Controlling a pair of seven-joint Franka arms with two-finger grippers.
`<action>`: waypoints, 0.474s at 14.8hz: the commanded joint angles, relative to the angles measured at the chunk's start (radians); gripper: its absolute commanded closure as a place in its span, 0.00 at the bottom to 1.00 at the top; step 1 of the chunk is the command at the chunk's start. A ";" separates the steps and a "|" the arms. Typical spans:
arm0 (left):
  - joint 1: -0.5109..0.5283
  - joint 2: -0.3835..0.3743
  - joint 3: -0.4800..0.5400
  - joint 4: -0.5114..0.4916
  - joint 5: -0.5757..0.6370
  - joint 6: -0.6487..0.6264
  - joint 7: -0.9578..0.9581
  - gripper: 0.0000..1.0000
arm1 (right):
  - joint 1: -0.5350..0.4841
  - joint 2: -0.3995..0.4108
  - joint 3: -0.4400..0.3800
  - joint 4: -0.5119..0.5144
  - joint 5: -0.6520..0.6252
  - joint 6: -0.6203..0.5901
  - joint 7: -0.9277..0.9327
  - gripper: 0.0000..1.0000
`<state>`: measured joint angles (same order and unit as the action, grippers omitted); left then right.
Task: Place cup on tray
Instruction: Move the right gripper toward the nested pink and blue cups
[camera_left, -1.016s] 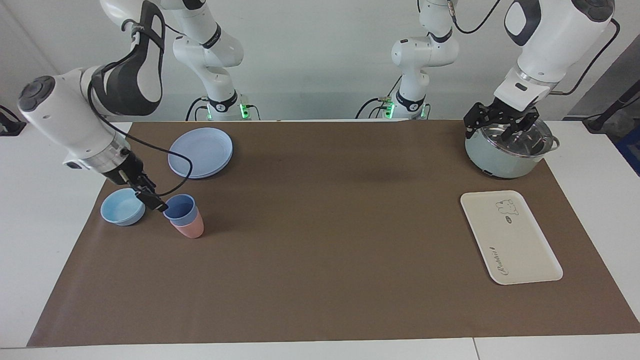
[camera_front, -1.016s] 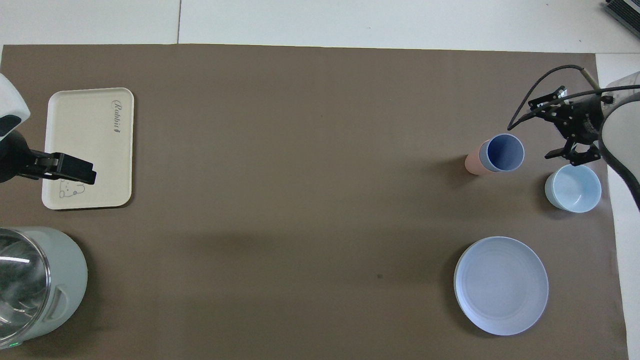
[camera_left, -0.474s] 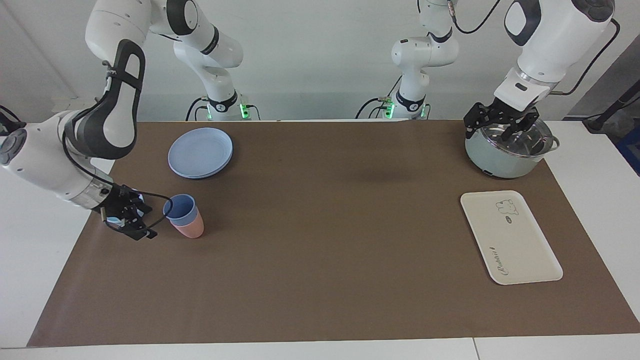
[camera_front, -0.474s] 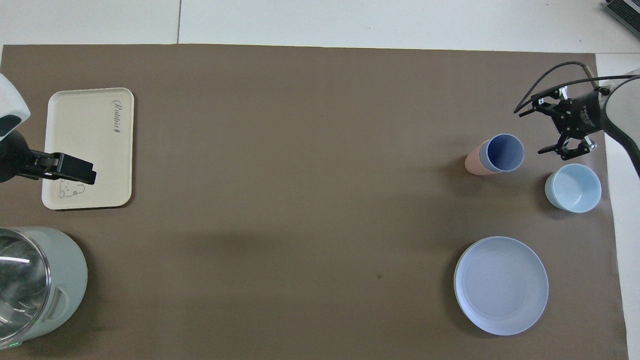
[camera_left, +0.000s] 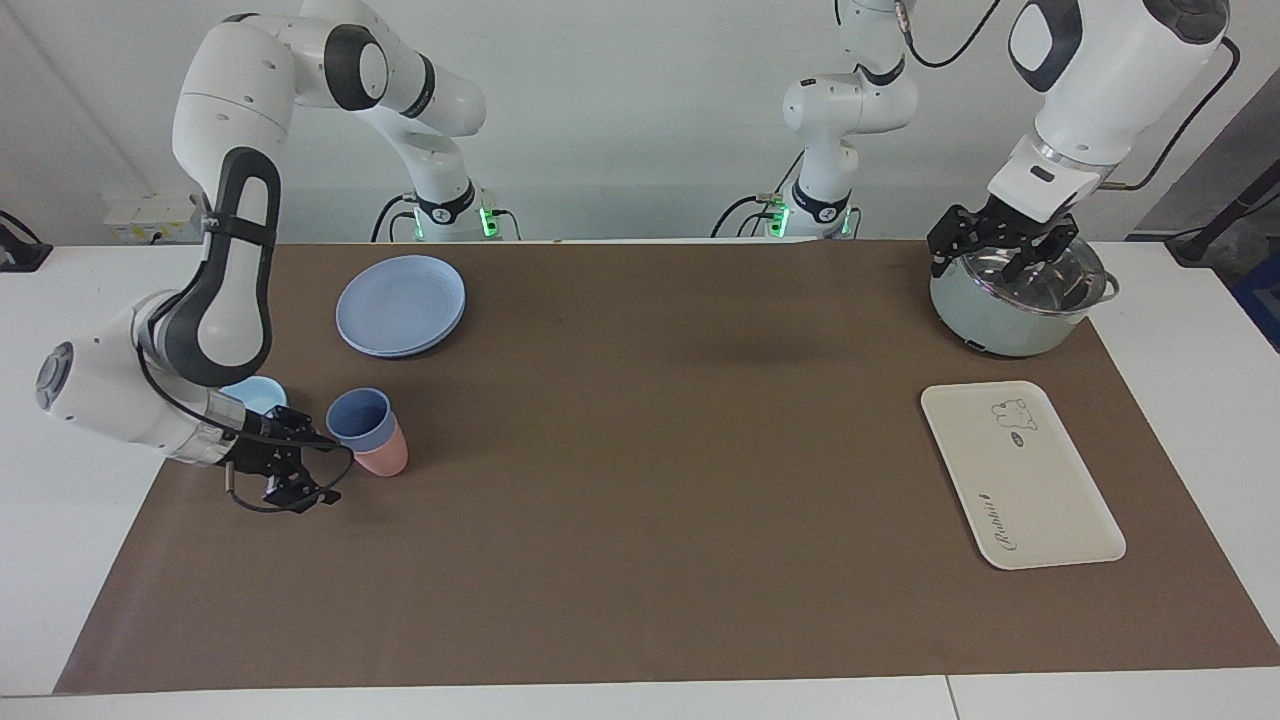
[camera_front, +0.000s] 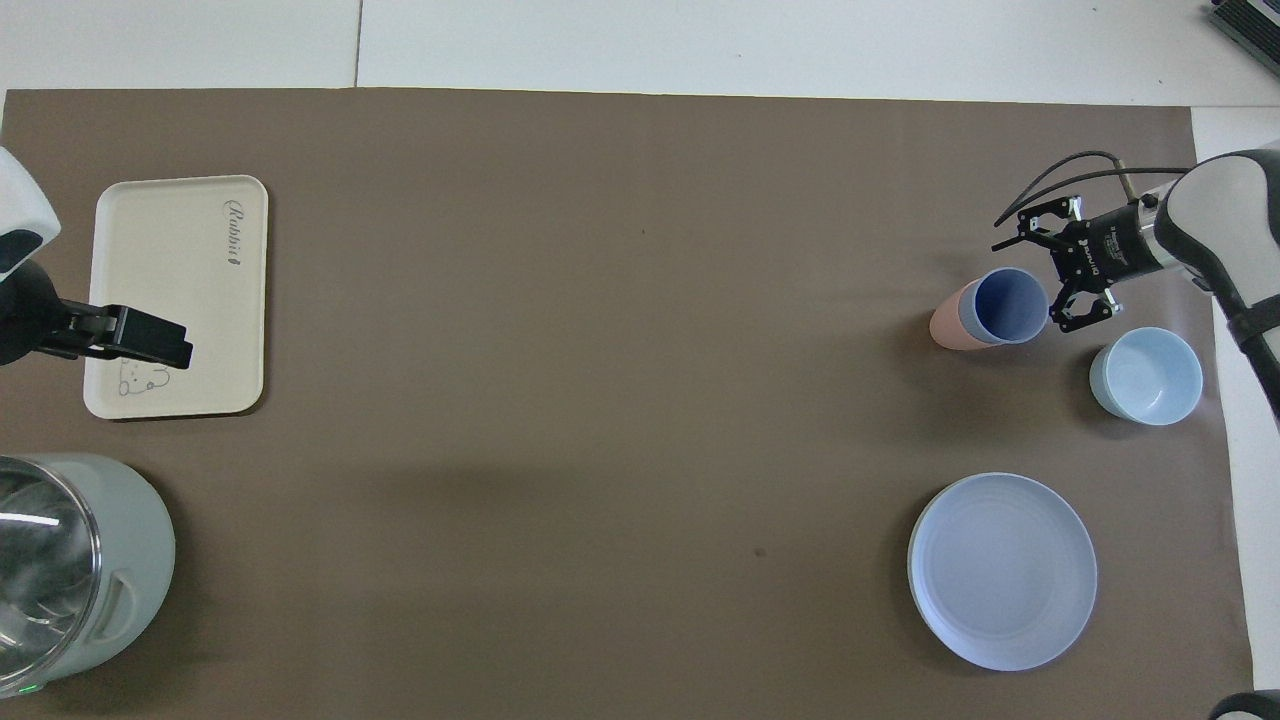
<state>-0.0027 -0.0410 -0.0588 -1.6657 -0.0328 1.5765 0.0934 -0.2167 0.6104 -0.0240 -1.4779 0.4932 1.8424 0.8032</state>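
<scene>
Tapering plastic cup (camera_left: 360, 418), flat tray (camera_left: 1030, 490)

The cup (camera_left: 360, 417) touches the pink tumbler (camera_left: 383, 459), bowl (camera_front: 1146, 375) beside them, tray (camera_left: 1020, 475) well apart.

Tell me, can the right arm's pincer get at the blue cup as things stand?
Probably yes. The right pincer sits open and low beside the cup, with nothing between them. The pink tumbler touches the cup on another side and the bowl stands clear.
</scene>
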 joint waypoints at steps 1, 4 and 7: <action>0.006 -0.025 -0.003 -0.023 0.014 -0.004 -0.006 0.00 | -0.012 -0.004 0.015 -0.039 0.083 -0.020 0.019 0.03; 0.006 -0.025 -0.003 -0.023 0.014 -0.004 -0.006 0.00 | -0.012 -0.032 0.015 -0.108 0.104 -0.029 0.010 0.04; 0.006 -0.025 -0.003 -0.023 0.014 -0.004 -0.006 0.00 | -0.012 -0.040 0.013 -0.119 0.151 -0.049 0.005 0.04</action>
<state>-0.0027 -0.0410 -0.0588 -1.6657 -0.0328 1.5765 0.0934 -0.2159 0.6090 -0.0207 -1.5544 0.5910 1.8061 0.8042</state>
